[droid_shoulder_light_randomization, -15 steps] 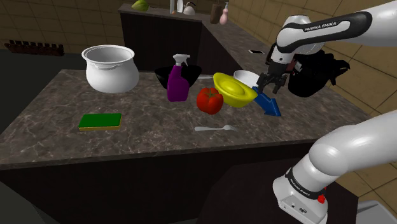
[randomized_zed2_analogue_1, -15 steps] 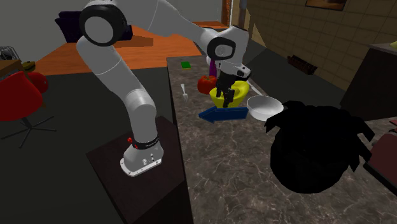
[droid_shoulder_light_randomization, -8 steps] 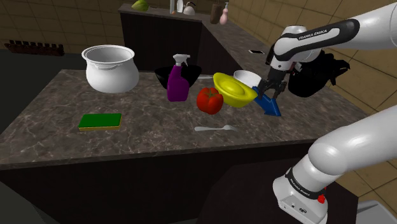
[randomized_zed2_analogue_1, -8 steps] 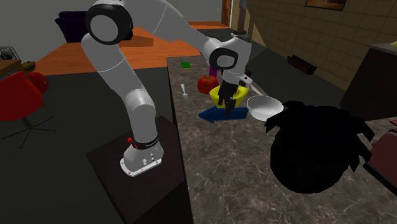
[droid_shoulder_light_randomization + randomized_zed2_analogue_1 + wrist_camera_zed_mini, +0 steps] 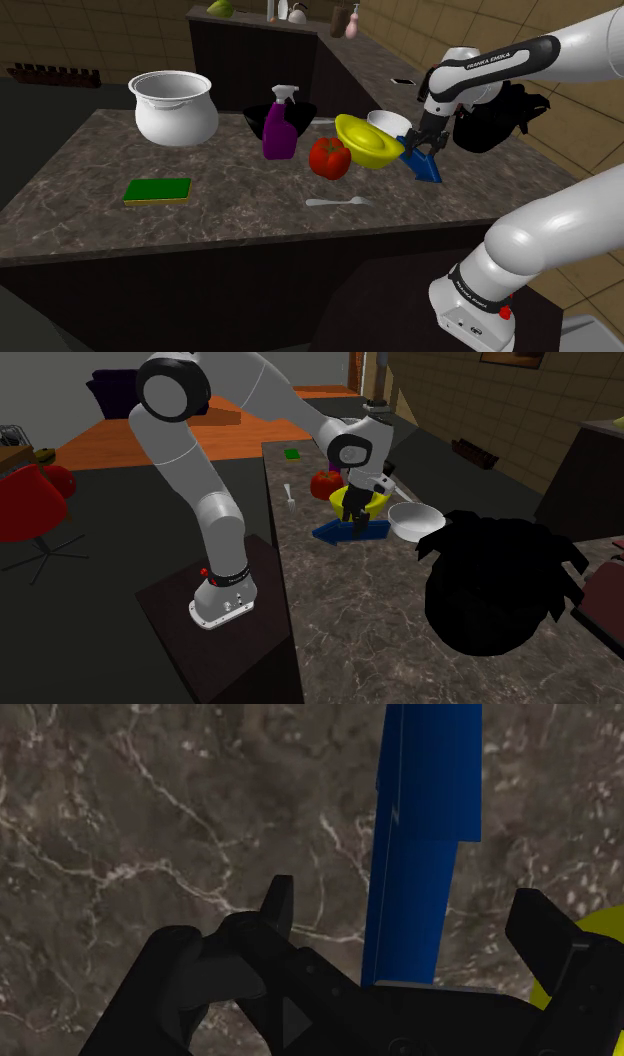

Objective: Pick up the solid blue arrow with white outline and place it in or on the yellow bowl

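Note:
The solid blue arrow (image 5: 424, 166) lies flat on the dark marble counter, just to the shoulder view's right of the yellow bowl (image 5: 366, 140). My black gripper (image 5: 425, 147) is low over the arrow's shaft and open. In the wrist view the gripper (image 5: 410, 916) straddles the blue arrow (image 5: 425, 824); both fingertips (image 5: 280, 899) stand apart from its sides, touching nothing. A sliver of the yellow bowl (image 5: 606, 926) shows beside the other finger. In the second exterior view the gripper (image 5: 358, 522) hangs over the arrow (image 5: 342, 532), in front of the bowl (image 5: 366, 500).
A white bowl (image 5: 386, 121) sits behind the yellow one, with a large black bag-like shape (image 5: 500, 115) past it. A red pepper (image 5: 329, 157), purple spray bottle (image 5: 279, 125), white pot (image 5: 173, 105), green sponge (image 5: 157, 189) and a fork (image 5: 338, 202) also share the counter.
The gripper has come down from above the bowl's edge to just over the arrow's shaft, still open. The arrow and bowl have not moved.

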### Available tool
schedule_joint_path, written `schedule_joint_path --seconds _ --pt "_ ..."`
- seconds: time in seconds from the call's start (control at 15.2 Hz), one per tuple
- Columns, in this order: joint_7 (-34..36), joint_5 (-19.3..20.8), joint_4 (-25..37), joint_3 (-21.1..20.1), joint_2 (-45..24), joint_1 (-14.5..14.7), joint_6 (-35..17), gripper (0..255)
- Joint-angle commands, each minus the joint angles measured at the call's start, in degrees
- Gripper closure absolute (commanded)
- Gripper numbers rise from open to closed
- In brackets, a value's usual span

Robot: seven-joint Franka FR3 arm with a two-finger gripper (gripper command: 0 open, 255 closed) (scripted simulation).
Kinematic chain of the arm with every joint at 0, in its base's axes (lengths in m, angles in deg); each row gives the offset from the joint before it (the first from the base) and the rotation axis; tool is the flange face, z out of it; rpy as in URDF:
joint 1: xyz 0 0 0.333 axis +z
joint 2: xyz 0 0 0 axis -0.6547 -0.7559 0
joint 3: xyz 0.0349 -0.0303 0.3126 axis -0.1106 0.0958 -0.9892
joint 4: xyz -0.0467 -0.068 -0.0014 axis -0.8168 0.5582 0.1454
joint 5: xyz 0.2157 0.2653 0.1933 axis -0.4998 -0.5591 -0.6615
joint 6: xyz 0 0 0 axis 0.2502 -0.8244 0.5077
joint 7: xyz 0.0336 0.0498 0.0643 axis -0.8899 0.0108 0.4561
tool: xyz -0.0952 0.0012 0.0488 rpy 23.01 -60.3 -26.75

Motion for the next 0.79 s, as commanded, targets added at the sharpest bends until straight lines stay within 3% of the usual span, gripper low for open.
schedule_joint_path --seconds 0.0,0.07,0.13,0.73 --pt "0.0 0.0 -0.2 -0.1 -0.2 0.1 0.0 0" --pt "0.0 0.0 -0.2 -0.1 -0.2 0.1 0.0 0" --pt "0.0 -0.1 -0.2 -0.1 -0.3 0.1 0.0 255" --pt "0.0 0.0 -0.2 -0.1 -0.2 0.1 0.0 255"
